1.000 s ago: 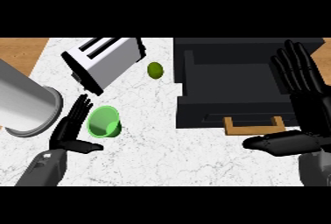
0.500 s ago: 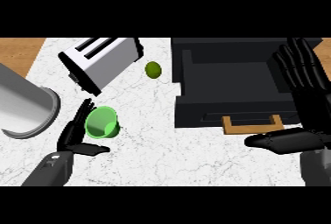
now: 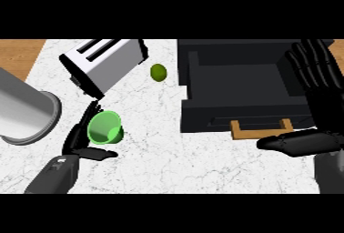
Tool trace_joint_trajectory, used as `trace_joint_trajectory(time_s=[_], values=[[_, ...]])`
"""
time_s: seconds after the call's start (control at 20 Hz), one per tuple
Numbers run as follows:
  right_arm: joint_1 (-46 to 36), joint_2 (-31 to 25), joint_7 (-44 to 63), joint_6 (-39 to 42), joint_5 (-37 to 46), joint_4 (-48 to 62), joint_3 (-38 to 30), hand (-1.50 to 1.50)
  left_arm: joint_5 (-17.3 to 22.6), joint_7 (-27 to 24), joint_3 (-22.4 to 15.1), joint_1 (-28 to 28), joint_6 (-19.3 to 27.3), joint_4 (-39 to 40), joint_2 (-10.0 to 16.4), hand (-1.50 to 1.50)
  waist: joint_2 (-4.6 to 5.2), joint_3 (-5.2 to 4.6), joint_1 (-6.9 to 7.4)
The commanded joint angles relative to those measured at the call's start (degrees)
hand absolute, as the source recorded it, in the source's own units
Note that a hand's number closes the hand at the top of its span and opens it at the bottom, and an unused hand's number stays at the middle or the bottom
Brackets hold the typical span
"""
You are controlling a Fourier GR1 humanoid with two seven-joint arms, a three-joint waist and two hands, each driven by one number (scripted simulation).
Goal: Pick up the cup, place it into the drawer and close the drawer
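Head view, looking steeply down: the left hand is open beside the small bright-green plastic cup. Its fingers are lying along the cup's left wall and its thumb is tucking in underneath. The cup is sitting over the left part of the white marbled counter, well apart from the drawer, and is upright so that its mouth is facing up toward the view. Nothing is showing inside it. Whether its base is touching the counter cannot be told. Taking it from the side looks like a way of leaving the mouth free while carrying it to the right.

The black box-shaped drawer is standing pulled open, its pale wooden handle facing the robot. Only its dark floor is showing, with nothing lying in it, so the cup should be able to go straight in.

The right hand is resting at the view's right edge, spread flat with straight fingers and holding nothing. Its thumb is lying just below the handle, probably handy for pushing the front shut later.

A silver two-slot toaster is lying askew at upper left. A small olive-green round fruit is sitting between the toaster and the drawer. A large grey metal cylinder is showing at the left edge, its contents hidden.
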Motion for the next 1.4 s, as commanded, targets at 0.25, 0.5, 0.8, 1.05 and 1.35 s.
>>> trace_joint_trajectory(time_s=[0.25, 0.5, 0.8, 1.05, 1.35], values=[[-2.23, -1.15, 1.34, 0.31, -0.23, 1.62, -0.74, -1.50, -0.42, -3.15, -0.20, -2.42, -5.45, 1.44, -2.33, -1.50, 0.12, -0.01, -0.20], [0.79, -0.79, -0.05, 0.85, -0.30, -1.05, -0.48, -1.50, 0.55, -6.24, -0.13, -0.64, -13.28, -0.28, -2.91, 1.50, -0.01, -0.03, -0.40], [0.25, -0.43, 1.45, 0.32, 0.22, -1.70, 0.46, -1.50, -0.68, -11.03, 0.84, -2.75, 8.11, -5.03, -3.07, 1.50, -0.01, 0.00, -0.49], [1.02, -2.49, -0.56, 2.62, -2.25, 1.39, -2.93, -1.50, 2.30, -13.52, 2.29, -3.79, -2.19, -6.58, -6.03, 1.50, -0.17, 0.07, -0.01], [0.73, -2.75, 1.89, 1.81, -2.33, 0.20, -3.21, -1.50, 8.58, -15.77, 9.24, 0.30, 3.84, -8.92, -3.72, 1.50, -0.48, 0.14, 1.03]])
